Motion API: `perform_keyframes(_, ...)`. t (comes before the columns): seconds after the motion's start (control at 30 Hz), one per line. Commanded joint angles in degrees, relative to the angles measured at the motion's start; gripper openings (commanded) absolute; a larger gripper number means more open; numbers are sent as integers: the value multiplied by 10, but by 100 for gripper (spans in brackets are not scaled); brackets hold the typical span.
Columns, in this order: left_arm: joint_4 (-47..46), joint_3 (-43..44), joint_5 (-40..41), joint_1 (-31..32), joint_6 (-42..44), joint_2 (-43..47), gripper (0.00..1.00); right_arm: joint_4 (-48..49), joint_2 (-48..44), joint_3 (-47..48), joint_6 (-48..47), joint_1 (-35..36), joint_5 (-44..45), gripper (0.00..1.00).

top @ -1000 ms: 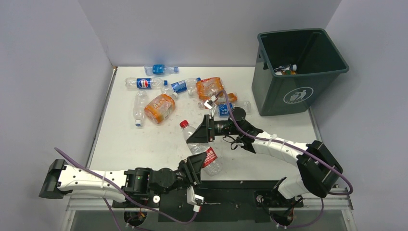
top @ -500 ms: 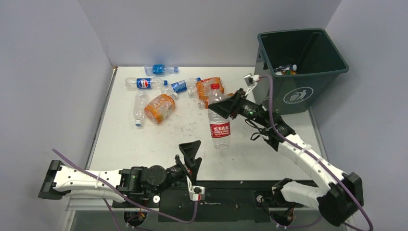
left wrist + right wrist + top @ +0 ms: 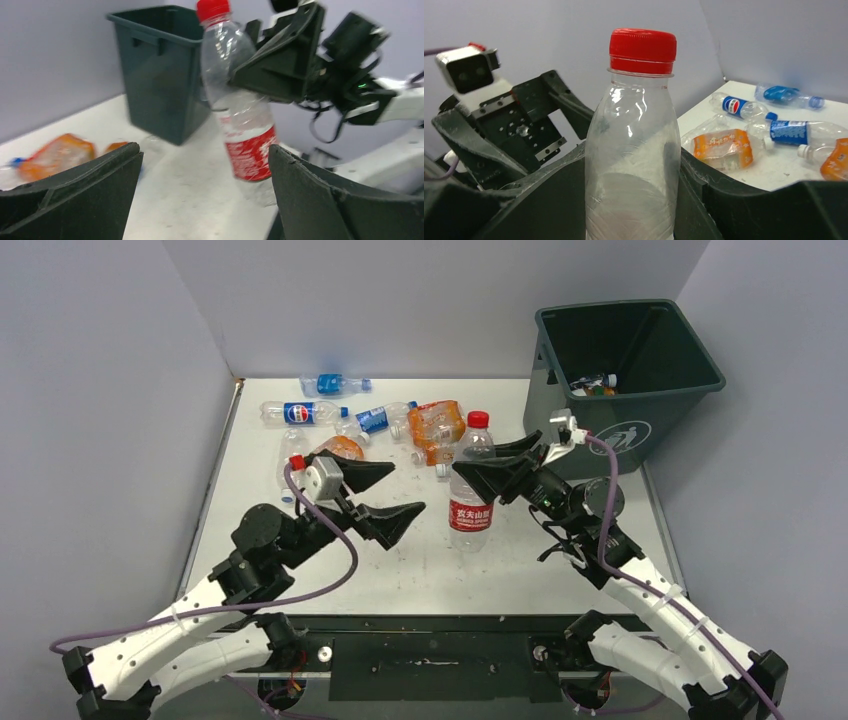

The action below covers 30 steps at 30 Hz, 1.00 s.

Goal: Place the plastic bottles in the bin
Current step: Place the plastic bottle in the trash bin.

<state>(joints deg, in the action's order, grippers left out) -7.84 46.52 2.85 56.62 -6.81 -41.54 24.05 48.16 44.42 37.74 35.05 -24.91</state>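
Red-labelled bottle (image 3: 468, 514) stands clamped in the right gripper (image 3: 481, 469), left gripper (image 3: 405, 487) spread apart, Pepsi bottle (image 3: 298, 413) behind.

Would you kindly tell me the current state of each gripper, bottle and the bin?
right gripper: shut on the red-capped bottle.
red-capped bottle: upright, capped, held.
left gripper: jaws open, empty.
bin: upright, open, not empty.
loose bottles: lying on the table, some crushed.
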Motion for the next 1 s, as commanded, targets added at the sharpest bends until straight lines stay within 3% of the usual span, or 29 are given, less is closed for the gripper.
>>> perform_keyframes(0.0, -156, -19, -248, -61, -268, -52, 96, 78, 10, 6, -11, 32, -31, 41)
perform_keyframes(0.17, -277, -10, -367, -71, -339, -124, 96, 105, 20, 6, 0, 50, -37, 41)
perform_keyframes(0.47, -268, 9, -388, -71, -344, -179, 99, 156, 24, -10, 14, 67, -22, 41)
perform_keyframes(0.67, -270, 12, -380, -68, -337, -192, 66, 156, 32, -7, 11, 74, -18, 42)
perform_keyframes(0.8, -269, 9, -374, -66, -335, -198, 61, 147, 32, -8, 7, 77, -15, 43)
perform_keyframes(0.9, -276, 7, -373, -65, -329, -199, 48, 139, 30, -8, 2, 78, -13, 45)
perform_keyframes(0.97, -274, 4, -373, -64, -321, -195, 38, 124, 26, -4, -4, 78, -10, 56)
